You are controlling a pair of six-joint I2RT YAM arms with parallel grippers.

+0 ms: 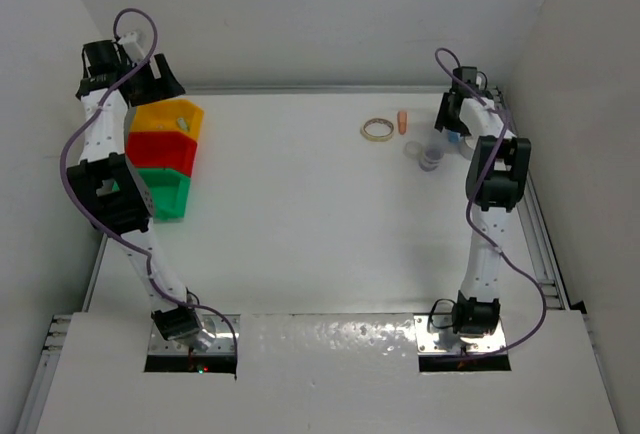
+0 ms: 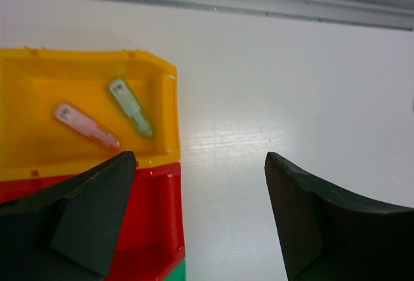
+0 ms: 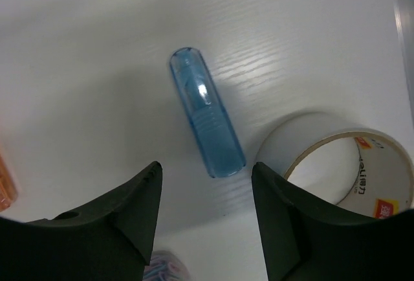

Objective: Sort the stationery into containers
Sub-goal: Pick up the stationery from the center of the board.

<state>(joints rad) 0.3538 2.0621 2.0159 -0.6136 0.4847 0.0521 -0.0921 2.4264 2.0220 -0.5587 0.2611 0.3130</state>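
Three joined containers stand at the far left: yellow point(image 1: 165, 116), red point(image 1: 160, 147) and green point(image 1: 166, 192). In the yellow bin point(image 2: 39, 158) lie a pink capsule point(image 2: 86, 125) and a green capsule point(image 2: 130, 107). My left gripper point(image 2: 199, 164) hangs open and empty over the table beside the red bin point(image 2: 152, 223). At the far right my right gripper point(image 3: 206, 168) is open, its tips just short of a blue capsule point(image 3: 207, 122) lying on the table. A whitish tape ring point(image 3: 336, 158) lies to its right. A tan tape ring point(image 1: 377, 130) and an orange capsule point(image 1: 402, 122) lie further left.
A small clear tub of coloured clips point(image 1: 430, 157) sits near the right arm, and its top shows below my right fingers point(image 3: 162, 269). The back wall rail point(image 2: 259, 6) runs behind the bins. A metal rail point(image 1: 545, 244) borders the table's right edge.
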